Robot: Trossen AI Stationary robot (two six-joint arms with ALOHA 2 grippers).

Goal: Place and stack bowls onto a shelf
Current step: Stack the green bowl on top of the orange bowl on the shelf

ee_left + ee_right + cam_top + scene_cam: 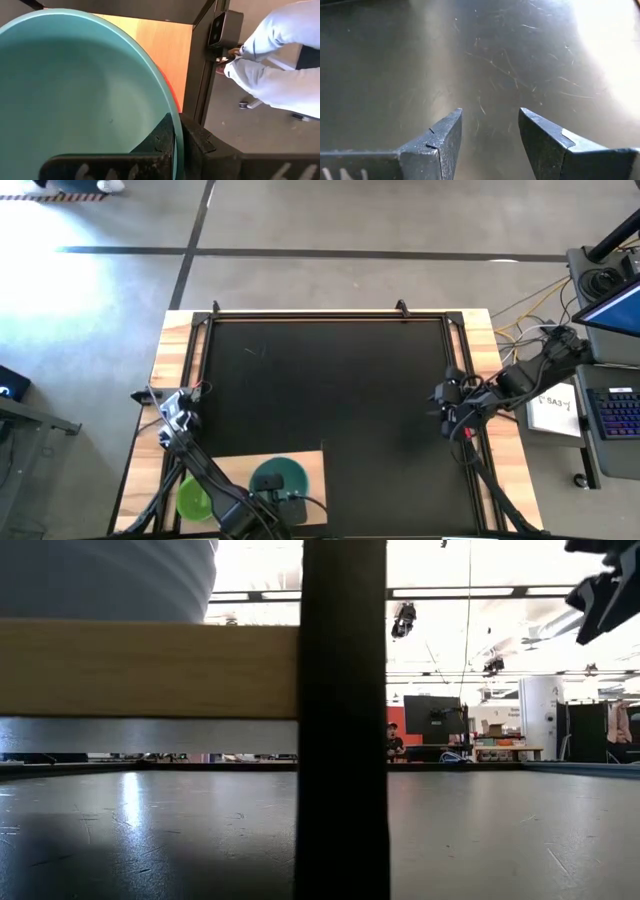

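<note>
The left tool is clenching the rim of the teal bowl, which is sitting over the shelf beside a yellow-green bowl. Judging by this, placing is nearly done; next comes letting go and lifting clear. The right tool is hanging released above the mat.

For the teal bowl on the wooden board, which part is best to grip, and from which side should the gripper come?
Grip the thin rim. The teal bowl sits upright on the shelf, so its open top is free and a finger can go inside the wall, the other outside, coming from above. The left gripper is already shut on the rim this way. A red edge shows under it, so the rim is likely easiest.
</note>
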